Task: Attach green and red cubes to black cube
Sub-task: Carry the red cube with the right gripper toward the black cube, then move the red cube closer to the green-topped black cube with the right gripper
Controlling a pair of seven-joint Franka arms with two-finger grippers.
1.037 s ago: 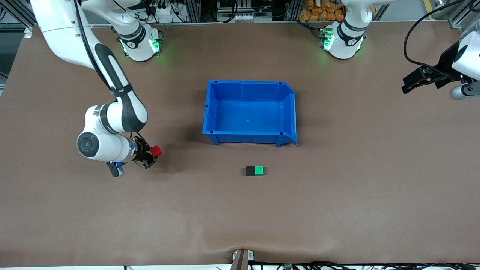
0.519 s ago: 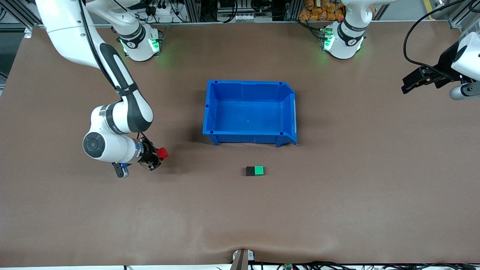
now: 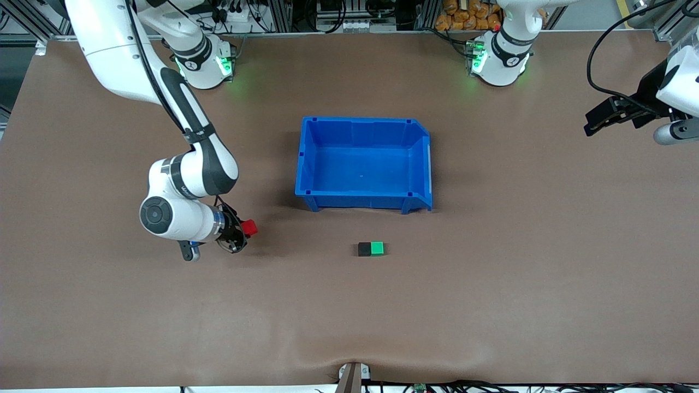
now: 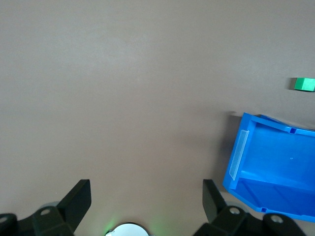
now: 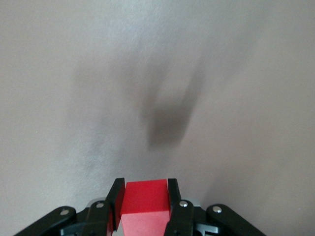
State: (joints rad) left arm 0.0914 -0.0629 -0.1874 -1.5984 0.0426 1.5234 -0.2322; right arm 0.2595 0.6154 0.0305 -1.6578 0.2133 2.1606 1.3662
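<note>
1. Nearest to the front camera of everything I deal with sit the black cube and the green cube, touching side by side on the brown table. The black one is on the side toward my right arm's end, the green one toward my left arm's end. Taking the blue bin as my landmark, the pair lies just nearer to the front camera than the bin's front wall, a little apart from it.

2. My right gripper is clamped tight on the red cube. It hangs over bare table toward my right arm's end from the bin, and well apart from the black and green pair. In my right wrist view the red cube fills the gap between my two fingers, with its dark shadow on the table below.

3. The blue bin stands upright and open-topped in the middle of the table. My left wrist view catches one corner of the bin and, just beside it, the green cube.

4. My left gripper waits with its jaws spread wide, up in the air over the table edge at my left arm's end, well apart from the bin. My left wrist view shows my own gripper with nothing between the fingers.

5. I can read no brand, label or writing on the cubes or the bin.
</note>
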